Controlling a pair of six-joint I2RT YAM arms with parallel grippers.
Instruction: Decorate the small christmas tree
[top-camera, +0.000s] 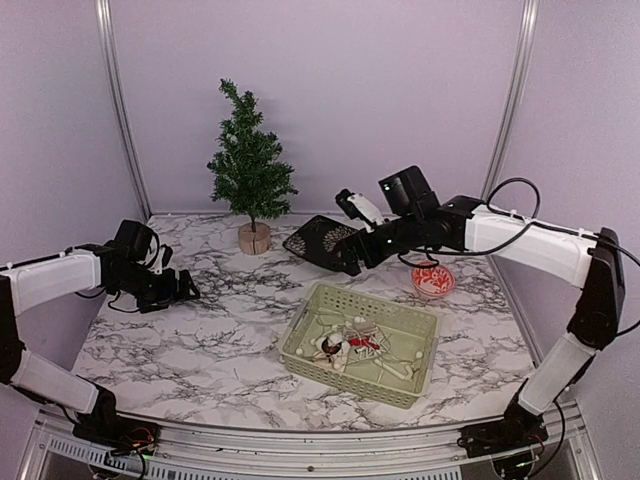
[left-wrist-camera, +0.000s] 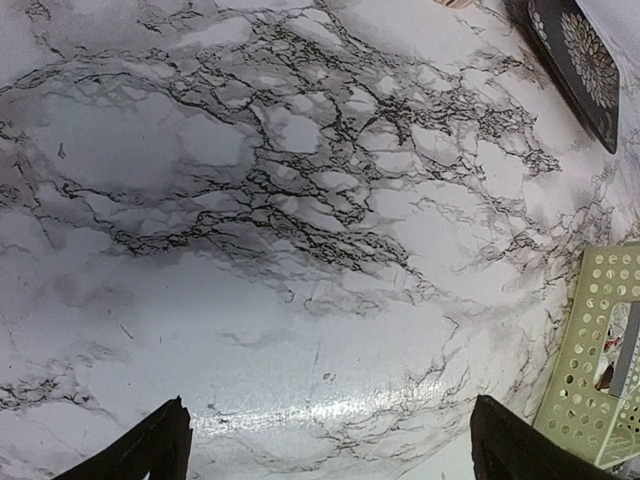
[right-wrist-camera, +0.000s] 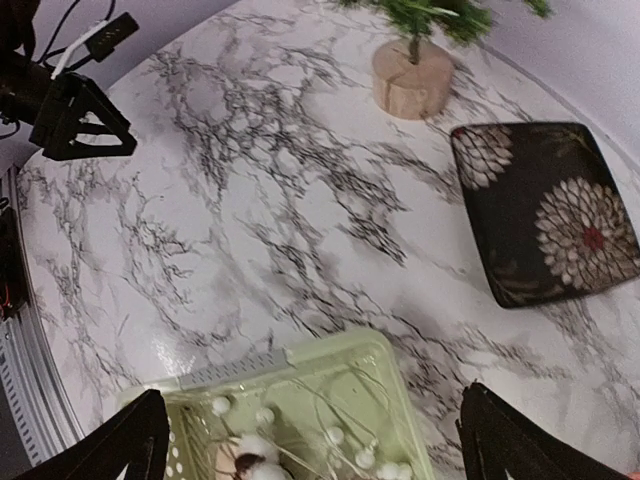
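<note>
The small christmas tree (top-camera: 250, 160) stands upright at the back of the marble table on a round wooden base (right-wrist-camera: 412, 85). A pale green basket (top-camera: 420, 385) sits front centre and holds white balls on strings (right-wrist-camera: 222, 405) and a red-and-white ornament (top-camera: 352, 345). My right gripper (top-camera: 350, 262) hovers open above the basket's far corner (right-wrist-camera: 330, 355), its fingers wide apart with nothing between them (right-wrist-camera: 312, 438). My left gripper (top-camera: 186, 290) is open low over bare marble at the left (left-wrist-camera: 330, 440), well away from the tree and the basket (left-wrist-camera: 600, 350).
A black square plate with floral print (top-camera: 318, 240) lies between the tree and the basket (right-wrist-camera: 545, 210). A small red patterned dish (top-camera: 433, 281) sits behind the right end of the basket. Purple walls close the back and sides.
</note>
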